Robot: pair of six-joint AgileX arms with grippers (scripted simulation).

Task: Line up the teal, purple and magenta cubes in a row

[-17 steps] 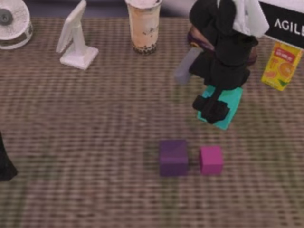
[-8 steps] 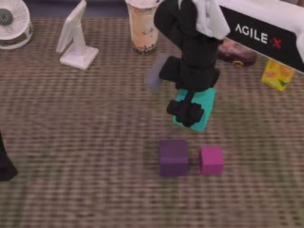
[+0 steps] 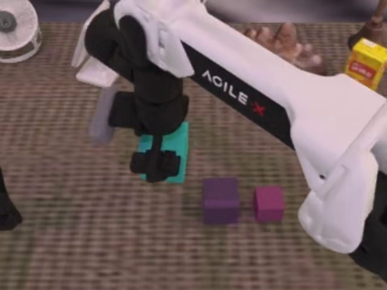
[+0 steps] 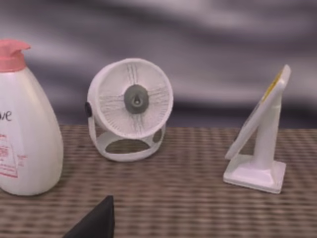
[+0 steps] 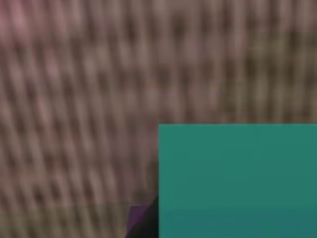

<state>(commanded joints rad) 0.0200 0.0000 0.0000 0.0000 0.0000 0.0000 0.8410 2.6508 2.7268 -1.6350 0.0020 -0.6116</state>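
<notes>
My right gripper (image 3: pixel 156 164) is shut on the teal cube (image 3: pixel 176 148), holding it just left of and a little behind the purple cube (image 3: pixel 220 199). The smaller magenta cube (image 3: pixel 268 203) sits on the mat right of the purple one, with a narrow gap between them. In the right wrist view the teal cube (image 5: pixel 237 178) fills the lower corner, and a sliver of the purple cube (image 5: pixel 136 214) shows beside it. Whether the teal cube touches the mat is hidden by the gripper. My left gripper (image 3: pixel 7 211) stays parked at the left edge.
A white fan (image 3: pixel 15 27) and a white stand (image 3: pixel 91 69) are at the back left. A yellow juice carton (image 3: pixel 366 61) and a hand-shaped figure (image 3: pixel 284 43) are at the back right. A lotion bottle (image 4: pixel 25 124) shows in the left wrist view.
My right arm has swung left across the table with the teal cube, from behind the magenta cube to the purple cube's left side. The purple and magenta cubes have not moved.
</notes>
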